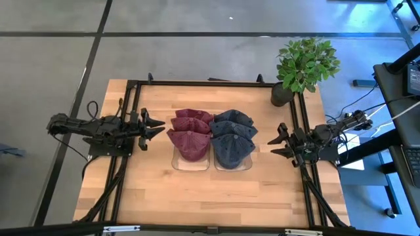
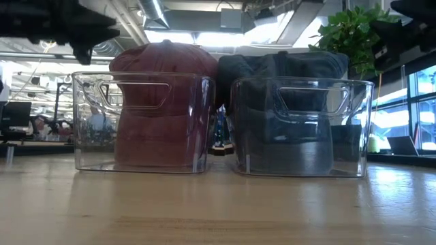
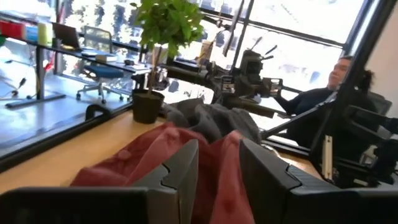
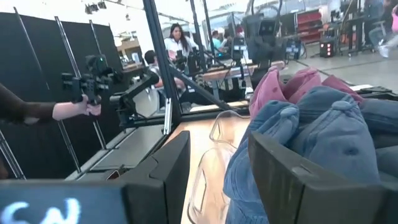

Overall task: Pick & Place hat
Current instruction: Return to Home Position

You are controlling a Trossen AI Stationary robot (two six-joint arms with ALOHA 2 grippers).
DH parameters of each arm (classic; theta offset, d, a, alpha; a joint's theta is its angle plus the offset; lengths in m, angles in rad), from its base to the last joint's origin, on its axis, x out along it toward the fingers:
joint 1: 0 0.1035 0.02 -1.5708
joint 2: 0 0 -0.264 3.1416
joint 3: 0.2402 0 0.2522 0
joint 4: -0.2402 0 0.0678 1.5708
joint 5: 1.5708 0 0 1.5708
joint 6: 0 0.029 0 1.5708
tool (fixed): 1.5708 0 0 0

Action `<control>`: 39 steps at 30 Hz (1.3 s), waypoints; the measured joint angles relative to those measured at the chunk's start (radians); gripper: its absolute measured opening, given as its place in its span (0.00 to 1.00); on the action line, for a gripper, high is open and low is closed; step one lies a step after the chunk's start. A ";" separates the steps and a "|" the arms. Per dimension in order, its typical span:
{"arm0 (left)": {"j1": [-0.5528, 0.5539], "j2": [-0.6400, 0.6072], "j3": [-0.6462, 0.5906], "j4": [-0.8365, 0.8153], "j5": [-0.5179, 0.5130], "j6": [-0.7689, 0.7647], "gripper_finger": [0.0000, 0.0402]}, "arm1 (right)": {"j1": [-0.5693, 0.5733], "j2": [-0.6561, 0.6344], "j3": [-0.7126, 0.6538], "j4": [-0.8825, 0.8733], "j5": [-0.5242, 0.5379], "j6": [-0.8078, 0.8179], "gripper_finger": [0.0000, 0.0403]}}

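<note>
Both bins loaded, nothing loose on the wooden table (image 1: 197, 196). Red caps (image 1: 190, 134) are stacked in the left transparent bin (image 1: 190, 166) and blue caps (image 1: 233, 139) in the right transparent bin (image 1: 233, 168). The bins sit side by side mid-table, and both piles stand above the rims (clear in the low view). The left gripper (image 1: 156, 129) hangs off to the left of the red pile, fingers apart and holding nothing. Its wrist view looks past the spread fingers (image 3: 180, 168) at red cloth. The right gripper (image 1: 275, 145) mirrors it, well clear of the blue pile on the right, fingers likewise apart and empty. A potted plant (image 1: 303, 65) stands at the table's far right corner, close behind the right arm. As I judge it, the placing is done and only parking the arms is left. To do that well, draw each arm straight out and away from the bins, high enough that no fingertip catches a brim poking over a rim. Keep the right arm's elbow off the plant, and keep both arms inside the black frame rails. Slow and level is best, since a nudged bin would undo the sort.
</note>
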State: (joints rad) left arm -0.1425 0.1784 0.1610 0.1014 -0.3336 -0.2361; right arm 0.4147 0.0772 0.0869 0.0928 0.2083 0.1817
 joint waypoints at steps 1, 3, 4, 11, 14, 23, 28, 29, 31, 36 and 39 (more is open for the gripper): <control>0.008 -0.014 -0.014 -0.001 0.002 -0.007 0.28 | -0.001 -0.019 -0.011 0.000 0.000 -0.003 0.40; 0.025 -0.036 -0.037 0.001 0.021 -0.016 0.28 | -0.001 -0.054 -0.029 0.010 0.000 -0.004 0.40; 0.033 -0.046 -0.046 0.000 0.036 -0.020 0.28 | -0.001 -0.071 -0.039 0.016 0.000 -0.004 0.40; 0.077 -0.106 -0.119 0.011 0.071 -0.064 0.28 | -0.001 -0.076 -0.078 0.040 0.000 0.017 0.40; 0.093 -0.126 -0.137 0.020 0.077 -0.065 0.28 | -0.001 -0.076 -0.079 0.039 0.000 0.018 0.40; 0.145 -0.153 -0.153 0.012 0.117 -0.057 0.28 | -0.001 -0.074 -0.079 0.038 0.000 -0.002 0.40; 0.159 -0.153 -0.153 0.007 0.150 -0.054 0.28 | -0.001 -0.074 -0.079 0.031 -0.001 -0.031 0.40; 0.159 -0.153 -0.153 0.007 0.149 -0.049 0.28 | -0.001 -0.074 -0.079 0.023 -0.002 -0.031 0.40; 0.159 -0.153 -0.153 0.007 0.139 -0.036 0.28 | -0.001 -0.074 -0.080 -0.007 -0.008 -0.030 0.40; 0.159 -0.153 -0.153 0.007 0.116 -0.009 0.28 | -0.001 -0.074 -0.080 -0.037 -0.008 -0.074 0.40; 0.159 -0.153 -0.153 0.007 0.116 -0.012 0.28 | -0.001 -0.074 -0.080 -0.037 -0.009 -0.138 0.40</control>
State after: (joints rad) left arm 0.0162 0.0257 0.0082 0.1081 -0.2180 -0.2481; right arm 0.4141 0.0032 0.0071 0.0555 0.1997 0.0441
